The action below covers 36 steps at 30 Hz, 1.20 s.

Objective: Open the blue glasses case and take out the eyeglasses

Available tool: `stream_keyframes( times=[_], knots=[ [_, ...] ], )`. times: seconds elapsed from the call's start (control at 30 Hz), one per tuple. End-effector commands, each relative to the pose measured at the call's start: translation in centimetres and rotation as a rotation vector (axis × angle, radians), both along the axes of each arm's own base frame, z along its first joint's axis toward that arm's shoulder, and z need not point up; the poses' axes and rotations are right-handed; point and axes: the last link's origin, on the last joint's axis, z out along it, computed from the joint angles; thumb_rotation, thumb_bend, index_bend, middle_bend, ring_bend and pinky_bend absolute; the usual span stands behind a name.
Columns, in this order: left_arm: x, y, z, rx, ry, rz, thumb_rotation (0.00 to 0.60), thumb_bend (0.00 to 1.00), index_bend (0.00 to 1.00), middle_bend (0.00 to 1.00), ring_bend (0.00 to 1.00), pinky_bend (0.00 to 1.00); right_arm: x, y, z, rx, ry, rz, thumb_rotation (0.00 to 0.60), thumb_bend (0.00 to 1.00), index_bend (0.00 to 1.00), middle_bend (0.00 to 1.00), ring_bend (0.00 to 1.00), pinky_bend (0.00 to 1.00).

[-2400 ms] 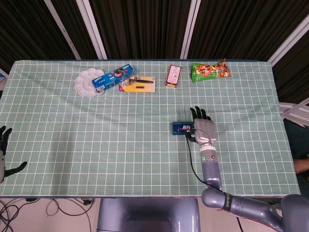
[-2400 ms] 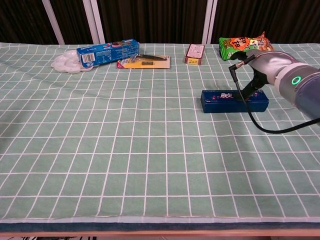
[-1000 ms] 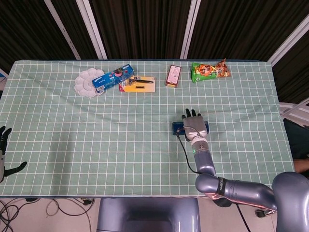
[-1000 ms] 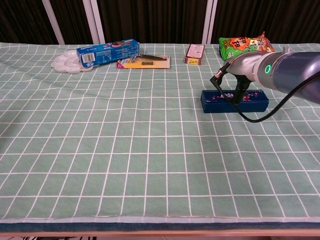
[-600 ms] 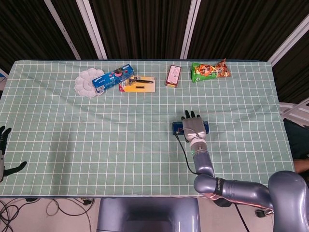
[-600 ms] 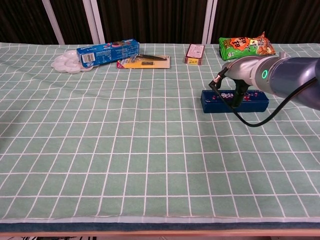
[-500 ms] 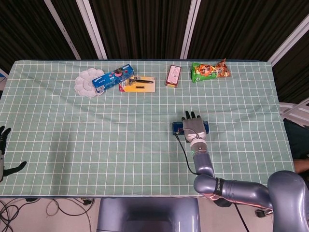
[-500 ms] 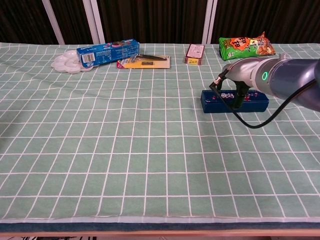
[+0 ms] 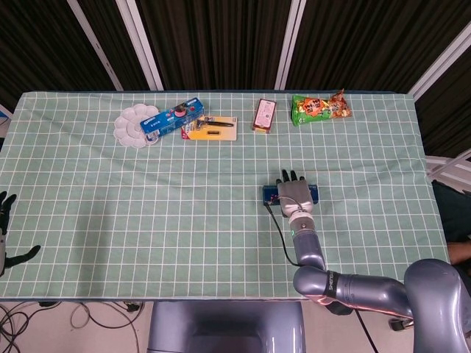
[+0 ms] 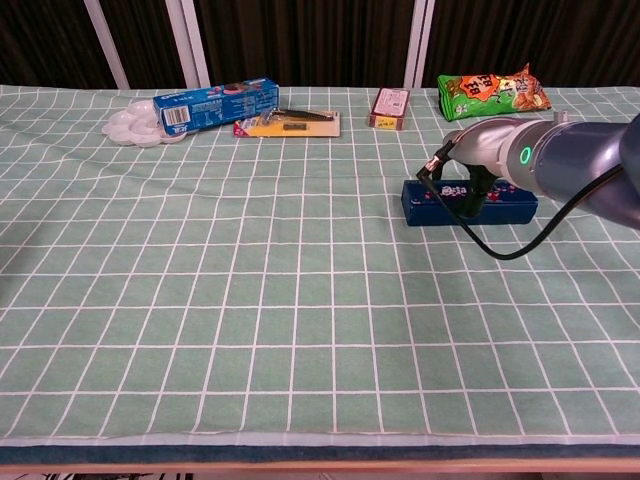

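Note:
The blue glasses case (image 9: 270, 195) lies closed on the green checked cloth, right of the middle, with small pale print on its lid (image 10: 430, 204). My right hand (image 9: 294, 191) lies flat on top of its middle, fingers stretched over the far edge, leaving only the case's two ends visible in the head view. In the chest view the back and thumb of that hand show plainly. My left hand (image 9: 6, 235) hangs off the table's near left corner, fingers apart and holding nothing. No eyeglasses can be seen.
Along the far edge lie a white palette (image 9: 134, 125), a blue box (image 9: 171, 119), a yellow card with a tool (image 9: 212, 129), a small red-brown box (image 9: 264, 115) and green snack bags (image 9: 320, 107). A black cable (image 10: 480, 235) loops off my right wrist in front of the case.
My right hand has moved left from the case's right end to its middle and settled onto the lid. The case and the left hand have stayed put.

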Motion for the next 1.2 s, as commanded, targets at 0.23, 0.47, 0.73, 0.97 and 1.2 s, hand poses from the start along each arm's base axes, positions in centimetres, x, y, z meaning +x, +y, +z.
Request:
stream_keyframes(
  times=[0.23,0.47,0.73,0.97,1.2],
  knots=[
    [-0.02,0.02,0.01,-0.001,-0.004,0.004,0.600,0.00,0.00,0.00,0.00,0.00,-0.31,0.04,-0.09,-0.001,0.003,-0.010,0.600,0.57,0.22,0.00,0.00,0.20],
    [-0.02,0.04,0.05,0.000,-0.006,0.005,0.600,0.00,0.00,0.00,0.00,0.00,-0.35,-0.01,-0.30,-0.002,0.000,-0.014,0.600,0.58,0.22,0.00,0.00,0.20],
    [0.03,0.08,0.03,0.001,-0.011,0.002,0.600,0.00,0.00,0.00,0.00,0.00,-0.56,-0.08,-0.49,-0.004,0.002,-0.020,0.600,0.59,0.22,0.00,0.00,0.20],
    [0.02,0.09,0.03,-0.001,-0.014,0.003,0.600,0.00,0.00,0.00,0.00,0.00,-0.47,-0.10,-0.71,-0.007,-0.006,-0.016,0.600,0.66,0.25,0.00,0.00,0.20],
    [0.01,0.12,0.07,0.000,-0.019,0.004,0.600,0.00,0.00,0.00,0.00,0.00,-0.41,-0.06,-0.91,-0.009,-0.008,-0.016,0.600,0.76,0.25,0.00,0.00,0.20]
  ],
)
